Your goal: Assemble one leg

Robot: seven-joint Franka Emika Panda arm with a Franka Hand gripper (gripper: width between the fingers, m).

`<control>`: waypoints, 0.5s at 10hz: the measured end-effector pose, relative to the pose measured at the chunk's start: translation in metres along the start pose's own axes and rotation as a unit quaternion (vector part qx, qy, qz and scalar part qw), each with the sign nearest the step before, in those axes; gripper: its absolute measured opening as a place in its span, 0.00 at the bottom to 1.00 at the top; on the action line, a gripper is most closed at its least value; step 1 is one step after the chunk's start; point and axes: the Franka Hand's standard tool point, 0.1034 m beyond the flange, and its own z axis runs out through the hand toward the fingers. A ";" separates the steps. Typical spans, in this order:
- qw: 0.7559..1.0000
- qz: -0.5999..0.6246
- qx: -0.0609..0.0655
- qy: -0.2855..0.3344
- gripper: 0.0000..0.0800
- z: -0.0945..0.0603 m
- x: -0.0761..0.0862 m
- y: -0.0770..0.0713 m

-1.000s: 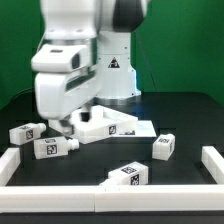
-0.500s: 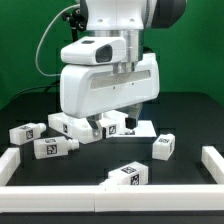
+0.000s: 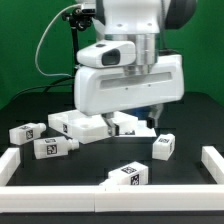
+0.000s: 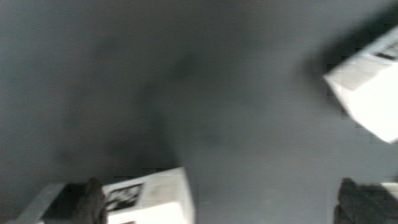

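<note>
My gripper hangs open low over the table, beside the flat white panel. In the wrist view, the gripper has one tagged white leg between its fingers, close to one fingertip and far from the other. I cannot tell if that finger touches it. In the exterior view this leg lies at the right, in front of the hand. Other legs lie at the exterior view's left and at the front.
A low white border runs along the table's front and turns up at both sides. Another white part shows at the edge of the wrist view, cut off. The arm's bulky hand hides part of the table's back.
The arm has swung toward the exterior view's right, from over the left legs to over bare table by the panel's right end. The parts on the table have not moved.
</note>
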 end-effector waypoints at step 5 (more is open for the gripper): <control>0.991 0.131 0.013 -0.006 0.81 0.008 0.025 -0.026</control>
